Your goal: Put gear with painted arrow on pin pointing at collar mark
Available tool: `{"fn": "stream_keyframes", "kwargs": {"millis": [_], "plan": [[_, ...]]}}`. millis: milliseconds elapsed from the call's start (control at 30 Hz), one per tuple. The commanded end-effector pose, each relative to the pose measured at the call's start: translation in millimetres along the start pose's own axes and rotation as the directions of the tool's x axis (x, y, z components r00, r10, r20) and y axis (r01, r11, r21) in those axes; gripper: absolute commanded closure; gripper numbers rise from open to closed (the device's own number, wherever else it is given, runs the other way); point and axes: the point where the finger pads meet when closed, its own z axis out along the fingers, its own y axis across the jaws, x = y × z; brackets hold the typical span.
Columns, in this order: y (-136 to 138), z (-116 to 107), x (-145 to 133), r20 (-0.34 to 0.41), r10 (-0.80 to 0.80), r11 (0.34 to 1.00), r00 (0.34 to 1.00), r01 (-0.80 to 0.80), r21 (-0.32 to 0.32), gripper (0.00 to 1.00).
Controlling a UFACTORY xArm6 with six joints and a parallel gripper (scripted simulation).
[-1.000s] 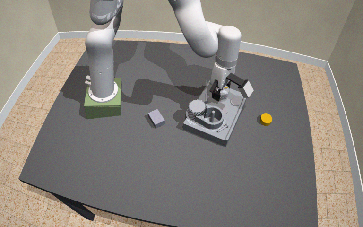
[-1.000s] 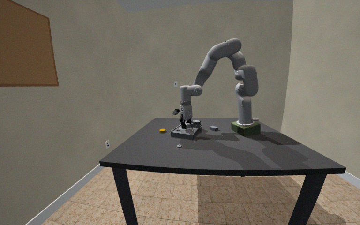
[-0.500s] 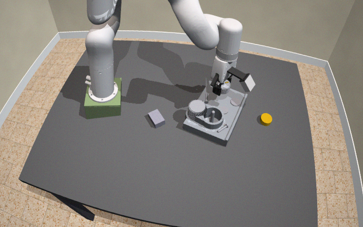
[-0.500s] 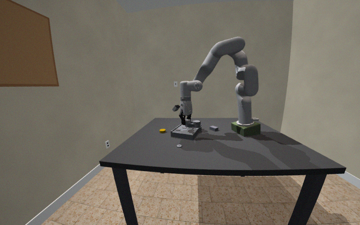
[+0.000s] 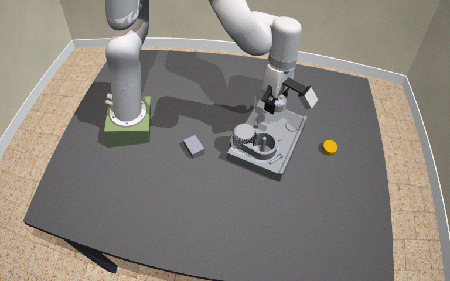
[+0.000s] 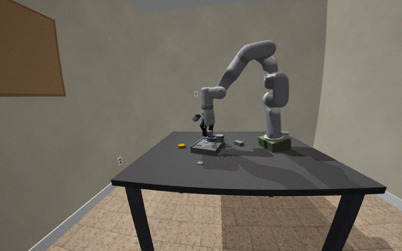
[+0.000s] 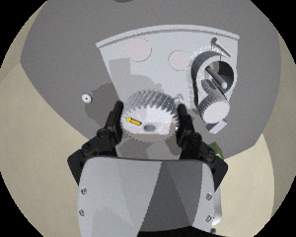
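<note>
Arrow gear point(image 7: 148, 114) clamped within hand point(image 7: 150, 121)

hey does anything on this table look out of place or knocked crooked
Nothing looks damaged or spilled. The grey timing case sits skewed to the table's edges, and a small grey washer lies alone on the dark table, away from the case. The gripper holds the silver gear with the yellow arrow.

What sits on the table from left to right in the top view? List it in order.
Green arm base → small grey block → timing case → yellow disc.
</note>
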Motion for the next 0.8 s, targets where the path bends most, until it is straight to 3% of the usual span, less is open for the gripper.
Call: {"fn": "stream_keyframes", "kwargs": {"millis": [0,567,767], "plan": [[-1.1,-3.2,1.3,-0.004,0.0,1.0,1.0,0.0,0.003,1.0],[0.1,-3.6,1.9,-0.004,0.0,1.0,1.0,0.0,0.003,1.0],[85.0,-3.6,29.9,-0.004,0.0,1.0,1.0,0.0,0.003,1.0]]}}
